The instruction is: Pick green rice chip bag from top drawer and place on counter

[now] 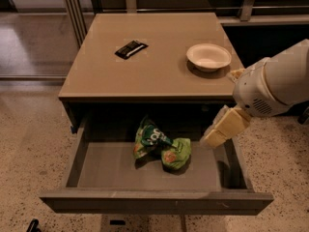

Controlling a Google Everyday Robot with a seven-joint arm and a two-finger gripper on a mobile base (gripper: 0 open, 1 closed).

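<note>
Top drawer (154, 202) stands open under the table, flat grey-brown front panel nearest the camera, as wide as the table. Green rice chip bag (161, 146) lies on the drawer floor, roughly centre and a bit toward the back, crumpled, darker green half with white lettering on the left, lighter green half with an orange patch on the right. Nothing else seen in the drawer. Gripper (215, 137) hangs over the right part of the drawer, cream coloured, angled down and left, tip near the bag's right end but apart from it, not touching. Can't tell from this angle how wide the gripper is set; it holds nothing. White arm (275, 86) comes in from the right edge, above the drawer's right wall. Counter (159, 66) is the tan tabletop behind and above the drawer. On it, black wrapper (131, 49) lies flat left of centre, white bowl (208, 57) sits near the right edge, well apart from the wrapper. Speckled floor (29, 144) around the table
</note>
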